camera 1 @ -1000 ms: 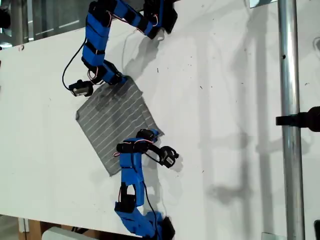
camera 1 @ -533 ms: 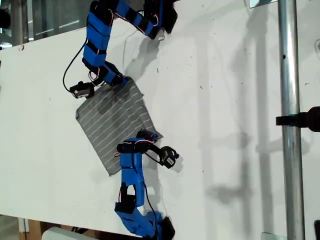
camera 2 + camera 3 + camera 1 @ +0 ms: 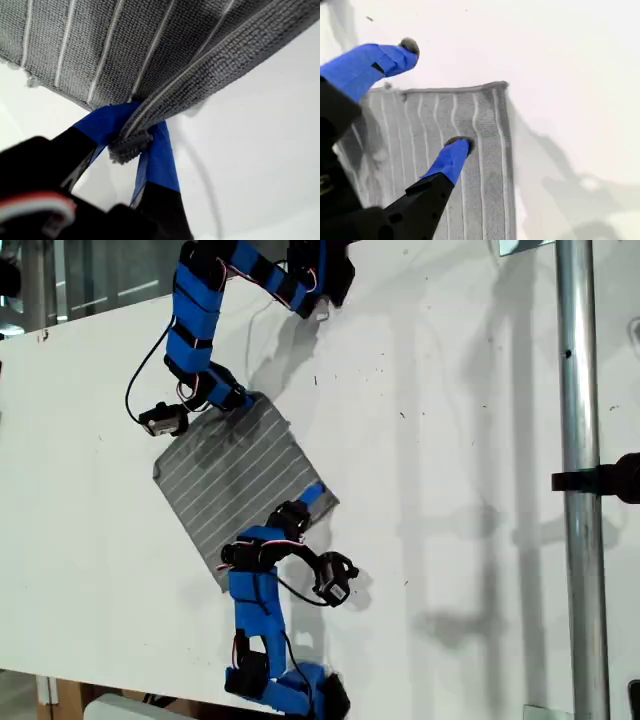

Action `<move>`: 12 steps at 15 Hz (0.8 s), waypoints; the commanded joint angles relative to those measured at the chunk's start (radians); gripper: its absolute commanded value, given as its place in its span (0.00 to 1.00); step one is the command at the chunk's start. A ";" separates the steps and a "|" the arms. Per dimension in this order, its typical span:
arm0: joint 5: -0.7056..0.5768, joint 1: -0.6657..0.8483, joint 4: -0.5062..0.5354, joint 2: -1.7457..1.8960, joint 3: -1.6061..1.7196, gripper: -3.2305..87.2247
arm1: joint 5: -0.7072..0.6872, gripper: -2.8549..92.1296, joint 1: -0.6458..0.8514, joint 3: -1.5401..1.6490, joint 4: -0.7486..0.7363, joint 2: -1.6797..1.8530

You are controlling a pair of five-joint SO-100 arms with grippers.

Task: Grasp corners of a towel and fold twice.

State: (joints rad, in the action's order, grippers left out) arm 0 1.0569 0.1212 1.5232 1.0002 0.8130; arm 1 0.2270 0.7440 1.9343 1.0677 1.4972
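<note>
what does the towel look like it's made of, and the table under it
The towel: soft woven cloth, probably microfibre or terry, matte grey, with a nubbly looped pile, thin white stripes and a stitched hem. It bunches where my first end effector pinches it. The table: hard, smooth, white, faintly glossy, perhaps laminate or painted board.

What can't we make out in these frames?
- Towel corner under my second hand: exterior view, arm covers it.
- Most of the towel: first wrist view, cut off by frame edges.
- My first hand base: first wrist view, blurred.
- Pinch at the towel edge: exterior view, too small.
</note>
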 commanded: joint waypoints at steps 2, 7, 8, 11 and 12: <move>-0.009 0.055 0.031 0.101 -0.006 0.43 | 0.012 0.03 0.006 -0.034 0.000 0.069; -0.018 0.081 -0.012 -0.054 -0.017 0.44 | 0.012 0.03 0.008 -0.035 0.003 0.072; -0.011 0.075 -0.025 -0.086 -0.017 0.43 | 0.012 0.03 0.008 -0.038 0.005 0.072; 0.017 0.054 -0.072 -0.166 -0.018 0.43 | 0.012 0.03 0.006 -0.040 0.005 0.072; 0.021 0.052 -0.095 -0.190 -0.018 0.43 | 0.012 0.03 0.006 -0.040 0.005 0.072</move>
State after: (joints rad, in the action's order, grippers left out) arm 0 1.0646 0.1887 1.4542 0.8007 0.8130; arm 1 0.2270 0.7440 1.9343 1.0677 1.4972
